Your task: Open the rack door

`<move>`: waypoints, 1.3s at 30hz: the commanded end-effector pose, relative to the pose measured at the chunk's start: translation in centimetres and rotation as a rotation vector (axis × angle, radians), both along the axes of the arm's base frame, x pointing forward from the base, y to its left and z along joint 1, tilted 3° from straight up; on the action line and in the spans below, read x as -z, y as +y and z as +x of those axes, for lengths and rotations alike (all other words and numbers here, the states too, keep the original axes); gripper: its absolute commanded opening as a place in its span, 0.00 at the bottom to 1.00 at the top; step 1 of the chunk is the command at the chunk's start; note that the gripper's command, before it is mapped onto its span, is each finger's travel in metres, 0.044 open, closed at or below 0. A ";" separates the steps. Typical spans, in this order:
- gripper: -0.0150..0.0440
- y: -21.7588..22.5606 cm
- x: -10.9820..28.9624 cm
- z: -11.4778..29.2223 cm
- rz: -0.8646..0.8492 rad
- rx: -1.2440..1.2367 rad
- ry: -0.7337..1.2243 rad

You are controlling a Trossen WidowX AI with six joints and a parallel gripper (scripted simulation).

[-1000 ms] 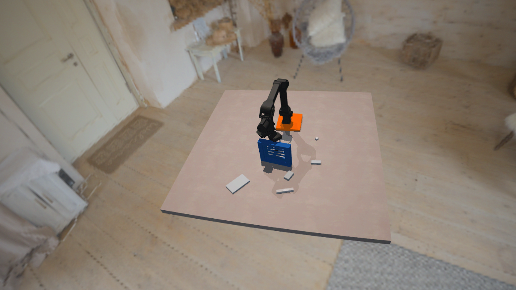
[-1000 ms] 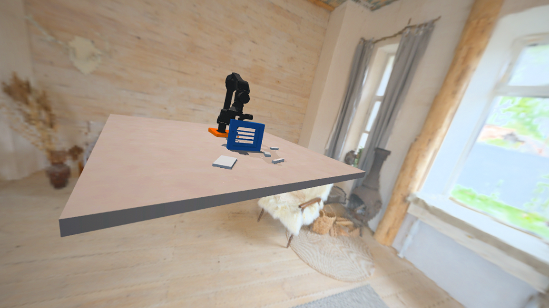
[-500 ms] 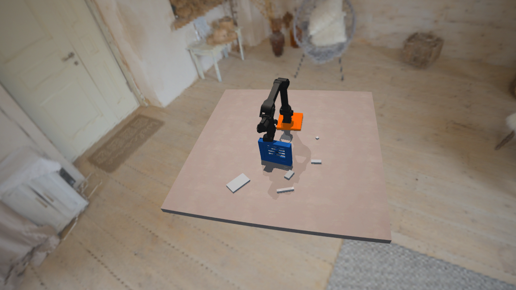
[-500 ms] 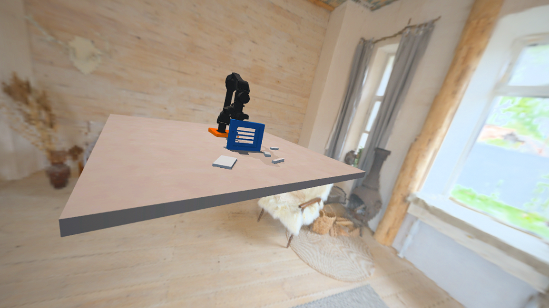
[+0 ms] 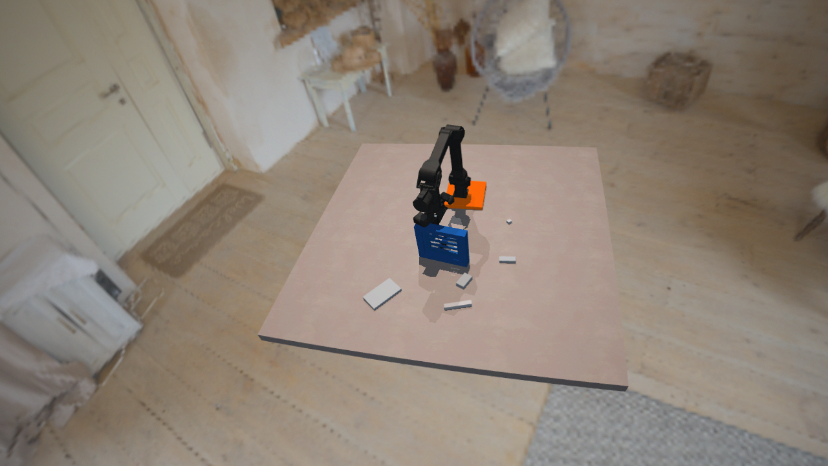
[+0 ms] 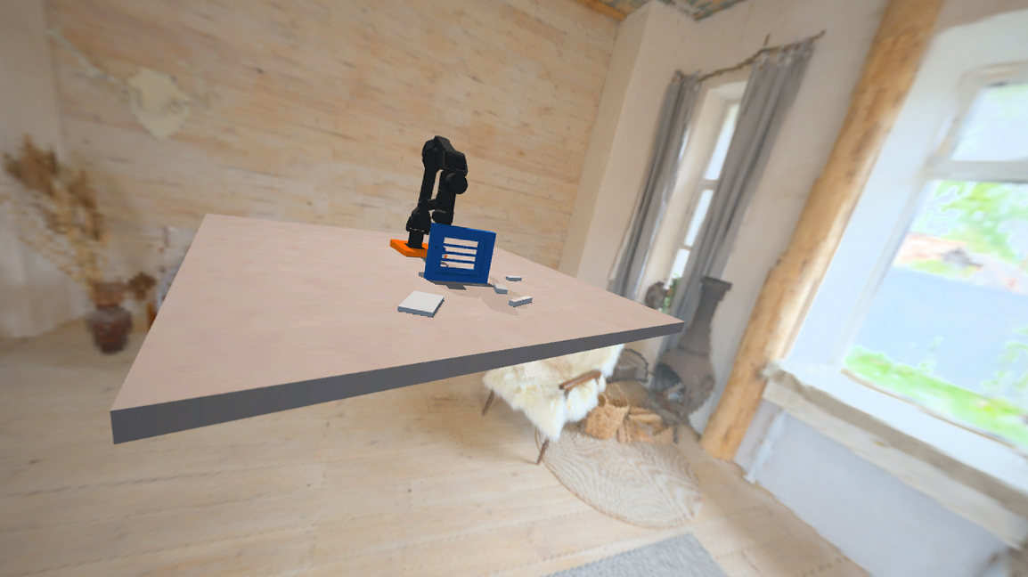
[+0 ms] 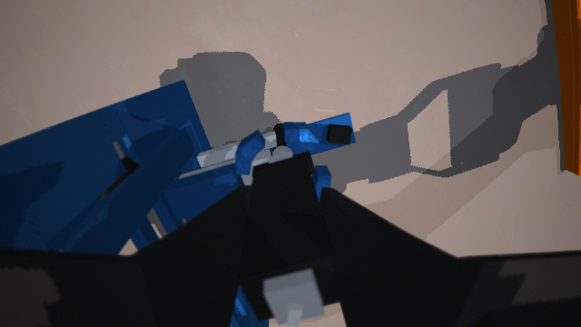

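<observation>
The blue rack frame (image 5: pixel 463 250) (image 6: pixel 484 263) (image 7: pixel 136 102) stands upright mid-table. My gripper (image 5: pixel 434 214) (image 7: pixel 286 197) is low on the side of it that faces the arm's base. It is shut on the dark upright handle (image 7: pixel 282 204), which has grey ends. The handle stands slightly twisted between the blue-tipped fingers in the wrist view. A blue piece that looks like the door (image 7: pixel 197 187) runs beneath the fingers, away from the frame; its exact opening angle is unclear. In the exterior view the rack hides the fingers.
The arm's orange base plate (image 5: pixel 475 199) (image 6: pixel 401 248) is behind the rack. A large white slab (image 5: pixel 381 294) (image 6: pixel 421 304) lies on the near side. Also on the table (image 5: pixel 550 324) (image 6: pixel 259 334) are a white bar (image 5: pixel 458 305), a grey block (image 5: pixel 463 280), a short bar (image 5: pixel 507 260) and a tiny cube (image 5: pixel 508 221).
</observation>
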State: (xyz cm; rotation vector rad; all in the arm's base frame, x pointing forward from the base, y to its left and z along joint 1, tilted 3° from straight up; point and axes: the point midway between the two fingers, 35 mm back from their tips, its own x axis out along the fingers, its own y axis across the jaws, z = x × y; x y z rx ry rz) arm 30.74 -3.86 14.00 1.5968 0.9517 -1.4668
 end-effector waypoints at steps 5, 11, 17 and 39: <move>0.55 0.0 0.0 0.0 0.002 0.022 -0.001; 0.74 0.0 0.0 0.0 0.002 0.014 -0.001; 0.74 -0.1 0.0 -0.1 -0.015 -0.247 -0.008; 0.74 0.0 0.0 0.0 -0.087 -1.334 -0.044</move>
